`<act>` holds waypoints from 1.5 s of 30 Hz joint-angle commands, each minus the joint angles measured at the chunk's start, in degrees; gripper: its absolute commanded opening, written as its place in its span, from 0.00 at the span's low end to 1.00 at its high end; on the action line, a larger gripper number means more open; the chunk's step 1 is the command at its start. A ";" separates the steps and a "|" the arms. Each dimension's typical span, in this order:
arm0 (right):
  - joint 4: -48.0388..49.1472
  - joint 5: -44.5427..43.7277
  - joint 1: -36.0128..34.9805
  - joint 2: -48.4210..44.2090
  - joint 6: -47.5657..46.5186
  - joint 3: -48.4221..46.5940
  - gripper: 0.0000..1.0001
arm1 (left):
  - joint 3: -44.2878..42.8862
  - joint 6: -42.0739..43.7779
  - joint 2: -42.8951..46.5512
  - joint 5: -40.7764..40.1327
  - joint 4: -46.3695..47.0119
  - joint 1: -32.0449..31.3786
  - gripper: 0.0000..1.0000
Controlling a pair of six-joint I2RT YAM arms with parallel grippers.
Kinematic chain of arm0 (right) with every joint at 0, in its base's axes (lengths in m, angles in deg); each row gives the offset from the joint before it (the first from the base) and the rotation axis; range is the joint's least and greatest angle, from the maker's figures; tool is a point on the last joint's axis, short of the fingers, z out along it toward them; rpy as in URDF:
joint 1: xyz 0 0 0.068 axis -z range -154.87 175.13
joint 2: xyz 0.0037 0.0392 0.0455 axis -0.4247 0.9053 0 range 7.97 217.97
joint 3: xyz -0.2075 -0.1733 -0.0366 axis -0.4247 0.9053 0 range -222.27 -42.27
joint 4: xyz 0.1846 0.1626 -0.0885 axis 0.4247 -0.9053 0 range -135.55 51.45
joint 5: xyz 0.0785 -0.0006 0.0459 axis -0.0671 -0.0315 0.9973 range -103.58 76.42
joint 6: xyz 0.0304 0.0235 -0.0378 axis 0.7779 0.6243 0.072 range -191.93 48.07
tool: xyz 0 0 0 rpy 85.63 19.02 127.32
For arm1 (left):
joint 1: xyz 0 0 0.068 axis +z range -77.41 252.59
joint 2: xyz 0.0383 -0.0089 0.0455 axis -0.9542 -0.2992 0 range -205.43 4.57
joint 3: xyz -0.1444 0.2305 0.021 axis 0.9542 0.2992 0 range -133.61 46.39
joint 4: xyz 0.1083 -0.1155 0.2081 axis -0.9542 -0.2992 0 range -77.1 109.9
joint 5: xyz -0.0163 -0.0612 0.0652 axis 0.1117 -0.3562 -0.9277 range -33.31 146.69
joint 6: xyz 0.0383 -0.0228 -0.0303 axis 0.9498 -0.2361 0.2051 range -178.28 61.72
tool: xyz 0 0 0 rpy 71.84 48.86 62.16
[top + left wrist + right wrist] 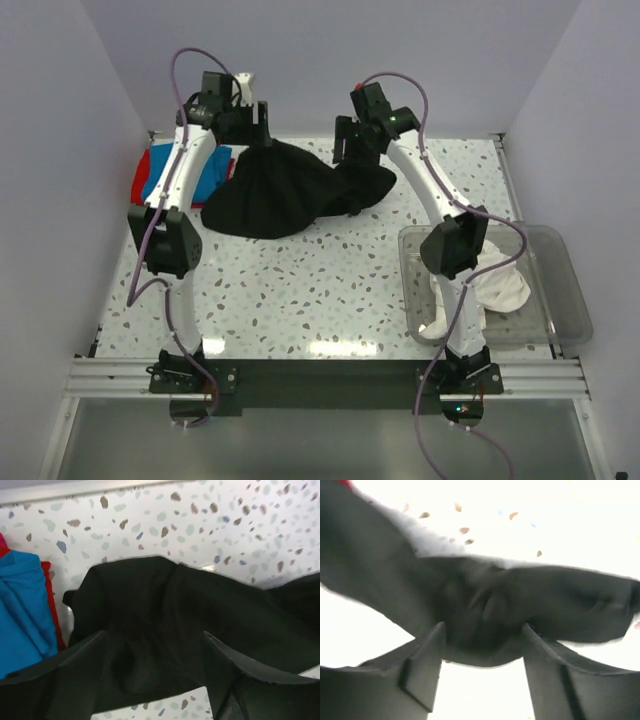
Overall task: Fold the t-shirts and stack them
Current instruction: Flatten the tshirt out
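The black t-shirt (285, 195) lies loose over the far middle of the table, its lower part resting on the surface. My left gripper (262, 135) is open above its left top edge, and my right gripper (350, 155) is open above its right part. In the left wrist view the black cloth (165, 595) is loose beyond the open fingers of the left gripper (154, 640). In the right wrist view the cloth (545, 600) spreads across the tips of the right gripper (482, 630), blurred. A blue t-shirt (165, 180) lies on a red one (152, 160) at the far left.
A clear plastic bin (575, 310) stands at the near right and holds white t-shirts (500, 285); the right arm's elbow reaches over it. The blue shirt (20, 610) and red shirt (50, 590) lie just left of the black cloth. The table's back wall is close behind both grippers.
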 commanded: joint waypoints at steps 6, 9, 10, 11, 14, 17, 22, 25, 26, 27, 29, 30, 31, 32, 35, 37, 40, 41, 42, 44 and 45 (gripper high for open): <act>6.47 -1.57 0.55 -8.97 1.60 20.57 0.80 | 27.20 -1.22 12.45 -6.35 14.06 -0.54 0.91; 7.10 -2.89 0.56 -11.64 1.07 27.26 0.80 | 39.96 -1.48 18.02 -8.91 16.44 -0.54 0.90; 6.93 -3.07 0.56 -11.82 0.98 29.62 0.80 | 42.68 -1.66 19.25 -8.65 17.24 -0.54 0.89; 6.92 -4.98 0.64 -11.82 0.81 30.69 0.80 | 47.58 -2.18 21.44 -7.69 18.20 -0.54 0.89; 7.27 -6.75 1.26 -10.86 0.81 32.63 0.80 | 54.21 -2.71 23.74 -7.33 20.67 -0.63 0.88; 8.85 -7.46 1.96 -9.02 1.16 32.64 0.79 | 57.65 -3.07 24.36 -9.52 21.20 -0.63 0.88; 13.60 -6.06 3.89 -6.12 2.21 32.46 0.71 | 61.07 -3.07 23.75 -11.29 23.66 -0.54 0.89; 16.15 -4.74 5.04 -3.92 2.39 31.94 0.65 | 61.87 -2.89 21.99 -11.37 25.15 -0.54 0.89; 16.33 -4.48 5.30 -3.30 2.21 31.41 0.64 | 61.87 -2.98 21.64 -11.37 25.33 -0.54 0.88; 16.33 -4.56 5.39 -2.69 2.04 30.97 0.63 | 61.79 -2.98 21.37 -11.29 25.59 -0.54 0.88; 16.24 -4.04 5.65 -1.46 1.95 30.09 0.62 | 61.52 -2.89 20.67 -11.29 25.94 -0.54 0.88; 17.20 -3.43 5.83 -1.19 2.12 30.44 0.61 | 61.52 -2.98 20.41 -11.29 26.47 -0.54 0.88; 17.82 -1.77 6.00 -0.93 2.39 30.87 0.61 | 61.35 -3.07 20.23 -11.11 26.65 -0.63 0.88; 18.43 -0.71 6.44 -0.58 3.08 31.14 0.61 | 61.35 -3.07 19.79 -10.59 27.09 -0.54 0.88; 20.54 0.88 6.80 0.22 4.67 32.46 0.61 | 61.17 -3.07 18.83 -9.18 29.10 -0.54 0.88; 21.95 0.88 6.88 0.74 5.20 32.99 0.61 | 61.26 -3.16 18.21 -8.65 30.16 -0.54 0.88; 22.92 2.55 6.88 2.06 6.25 32.81 0.59 | 61.52 -2.72 17.33 -7.42 32.10 -0.54 0.88; 23.09 2.64 6.88 2.41 6.95 32.81 0.58 | 61.61 -2.63 16.72 -6.64 32.80 -0.54 0.88; 23.36 2.90 6.88 2.76 7.31 32.72 0.57 | 61.61 -2.54 16.37 -6.28 33.24 -0.54 0.87; 23.62 3.34 6.88 3.82 7.92 32.11 0.53 | 61.96 -2.28 15.31 -5.32 34.03 -0.54 0.84; 23.97 3.87 6.80 4.17 8.62 32.02 0.52 | 62.05 -2.36 15.05 -4.96 34.64 -0.54 0.82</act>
